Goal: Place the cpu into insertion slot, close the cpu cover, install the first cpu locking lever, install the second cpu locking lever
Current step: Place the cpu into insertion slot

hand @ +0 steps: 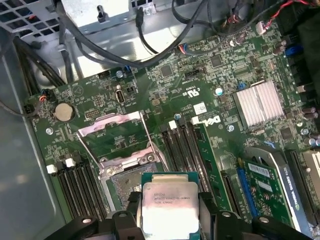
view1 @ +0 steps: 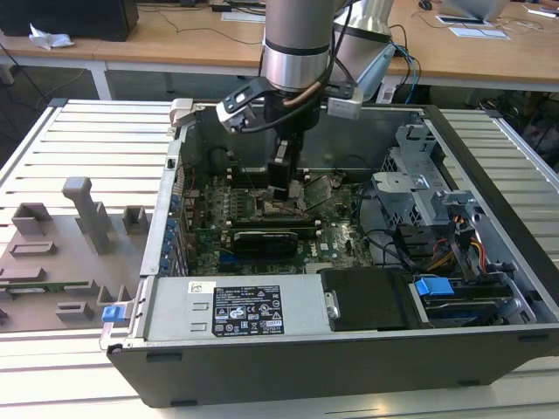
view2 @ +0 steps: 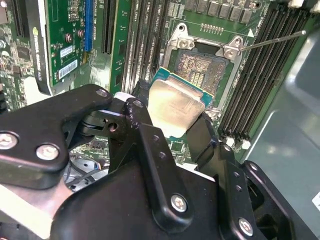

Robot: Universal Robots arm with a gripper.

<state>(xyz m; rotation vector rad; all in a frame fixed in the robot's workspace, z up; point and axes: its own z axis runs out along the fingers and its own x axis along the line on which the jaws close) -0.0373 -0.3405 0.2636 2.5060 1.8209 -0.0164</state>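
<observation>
My gripper [view1: 288, 182] hangs low inside the open computer case, shut on the cpu [view2: 175, 105], a flat square chip with a silvery top on a green edge. Black fingers [view2: 202, 131] press on two opposite sides of it. The cpu [hand: 170, 207] hovers just above one edge of the insertion slot [hand: 125, 182], partly overlapping it and not seated. The insertion slot [view2: 202, 70] lies bare, its contact field showing. The cpu cover [hand: 107, 123] is swung open and stands up beside the slot. A thin locking lever [view2: 272, 40] sticks out, released.
Long black memory slots [hand: 187, 150] flank the socket on both sides. A finned heat sink [hand: 257, 102] and a graphics card [view1: 262, 240] lie nearby. Cables [hand: 100, 45] and the drive cage [view1: 419, 188] crowd one end. A grey fixture plate [view1: 61, 253] lies at the exterior view's left.
</observation>
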